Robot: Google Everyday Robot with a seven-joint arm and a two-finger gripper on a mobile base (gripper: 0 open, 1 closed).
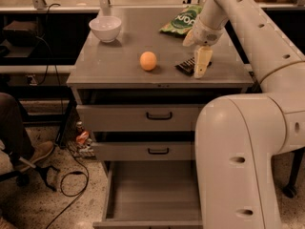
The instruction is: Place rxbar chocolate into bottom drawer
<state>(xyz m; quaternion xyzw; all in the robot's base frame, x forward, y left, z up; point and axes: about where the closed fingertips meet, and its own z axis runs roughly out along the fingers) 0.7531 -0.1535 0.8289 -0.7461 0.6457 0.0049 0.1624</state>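
One high camera looks down at cabinet (119, 68), tool (200, 68) over its top.

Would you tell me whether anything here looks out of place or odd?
Nothing looks spilled or damaged. The bottom drawer stands pulled open. The rxbar chocolate lies askew near the front edge of the cabinet top, with the pincer down at it. A small reddish item lies on the floor; I cannot identify it.

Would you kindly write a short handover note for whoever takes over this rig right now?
The tool sits low over the chocolate bar, near the right front of the cabinet top.
The bar lies flat, right of the orange ball, not lifted.
The bottom drawer is already open; nothing else is done.
Left: grip the bar, lift it, set it in that drawer.
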